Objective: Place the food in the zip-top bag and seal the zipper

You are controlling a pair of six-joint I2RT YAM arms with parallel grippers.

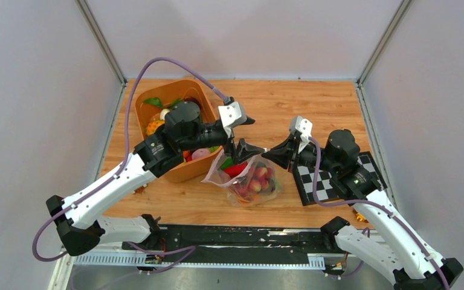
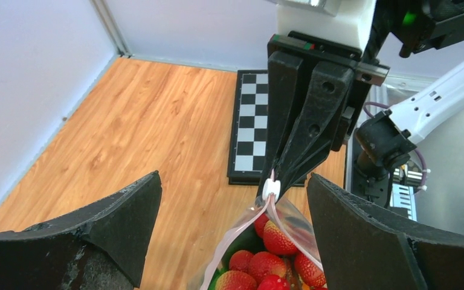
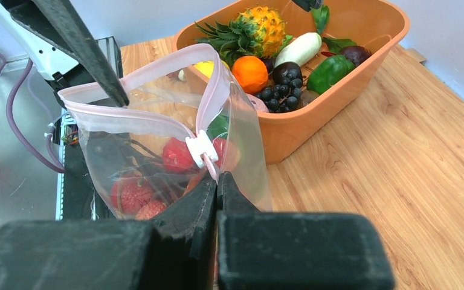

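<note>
The zip-top bag [image 1: 252, 179] stands on the wood just right of the orange tub, its mouth open upward. Strawberries [image 2: 276, 237] and other food, red [image 1: 237, 169] and green pieces, lie inside it. The pinkish zipper [image 3: 157, 65] gapes in a loop, with a white slider [image 3: 201, 148] at its near end. My right gripper [image 3: 217, 176] is shut on the bag's edge just below that slider. My left gripper [image 2: 233, 178] is wide open above the mouth, empty, one finger [image 3: 86, 49] at the bag's far rim.
The orange tub [image 1: 188, 170] at the left still holds more food: a pineapple [image 3: 260, 23], an orange [image 3: 249, 73], grapes and a green pepper [image 3: 328, 70]. A black-and-white checkered board [image 1: 329, 179] lies under my right arm. Grey walls enclose the table.
</note>
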